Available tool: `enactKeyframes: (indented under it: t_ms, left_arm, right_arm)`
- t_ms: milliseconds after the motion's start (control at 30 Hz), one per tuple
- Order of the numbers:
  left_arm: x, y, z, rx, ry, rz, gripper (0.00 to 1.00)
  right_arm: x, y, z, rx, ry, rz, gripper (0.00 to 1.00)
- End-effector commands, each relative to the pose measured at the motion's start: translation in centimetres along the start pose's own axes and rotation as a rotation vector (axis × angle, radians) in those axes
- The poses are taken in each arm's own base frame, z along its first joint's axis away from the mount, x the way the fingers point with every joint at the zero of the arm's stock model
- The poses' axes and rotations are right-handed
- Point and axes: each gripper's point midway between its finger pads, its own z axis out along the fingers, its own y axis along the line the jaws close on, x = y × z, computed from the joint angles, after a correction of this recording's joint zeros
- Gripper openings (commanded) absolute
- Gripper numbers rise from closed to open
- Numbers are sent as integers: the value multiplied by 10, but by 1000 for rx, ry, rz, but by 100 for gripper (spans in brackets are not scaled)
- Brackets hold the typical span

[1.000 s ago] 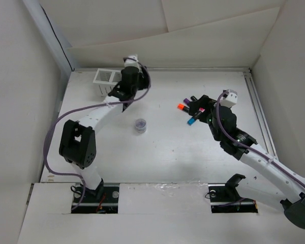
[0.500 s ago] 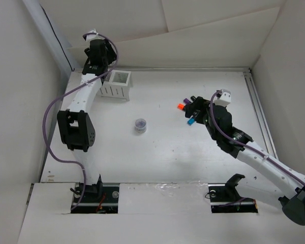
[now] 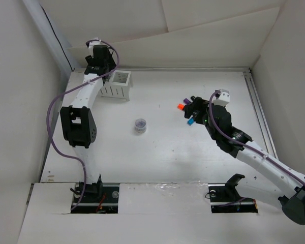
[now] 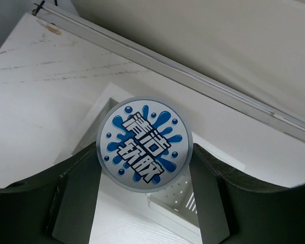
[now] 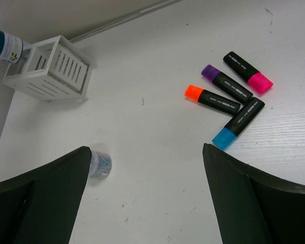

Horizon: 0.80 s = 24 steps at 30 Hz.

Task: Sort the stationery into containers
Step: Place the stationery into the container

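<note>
Clamping the jar (image 4: 144, 150) by its rim between the left jaws, printed blue-and-white face turned to the wrist camera. Holding it in the air at the far-left corner of the worktop (image 3: 168, 162), just above the left end of the organiser (image 3: 117, 85) and in neither compartment. Arriving there from further right within the last second: a second ago reaching across the organiser's right side, half a second ago already up at the corner, now sitting only slightly nearer the organiser. Showing the organiser only in part now, and lying a little further right than a second ago. Keeping the right jaws spread wide, grasping nothing, hovering near the four markers (image 5: 218, 101) on the right half of the worktop: pink, purple and orange side by side, blue lying aslant by their black ends. Hardly shifting on that side since the earlier frames, the right wrist turning just a touch. Leaving the clear tub (image 3: 140, 125) standing alone mid-worktop, exactly where it stood before, well apart from organiser and markers alike.
</note>
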Motion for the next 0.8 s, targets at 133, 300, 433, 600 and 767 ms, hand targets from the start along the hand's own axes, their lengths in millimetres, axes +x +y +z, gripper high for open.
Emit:
enactKeyframes:
  t_ms: [133, 300, 433, 600, 767]
  left_arm:
    - [-42, 13, -13, -42, -127, -22, 34]
    - [-38, 15, -12, -46, -118, -8, 34]
    - [-29, 20, -8, -66, -98, 19, 34]
    - [-26, 23, -7, -78, -93, 22, 35]
    - [-17, 26, -4, -89, -67, 34, 38]
  right_arm:
    - [-13, 16, -2, -57, -32, 3, 97]
    - [-10, 15, 0, -52, -25, -1, 97]
    - [-14, 18, 0, -57, -32, 3, 97]
    - [-14, 18, 0, -57, -32, 3, 97]
    - [-13, 19, -1, -65, -26, 3, 97]
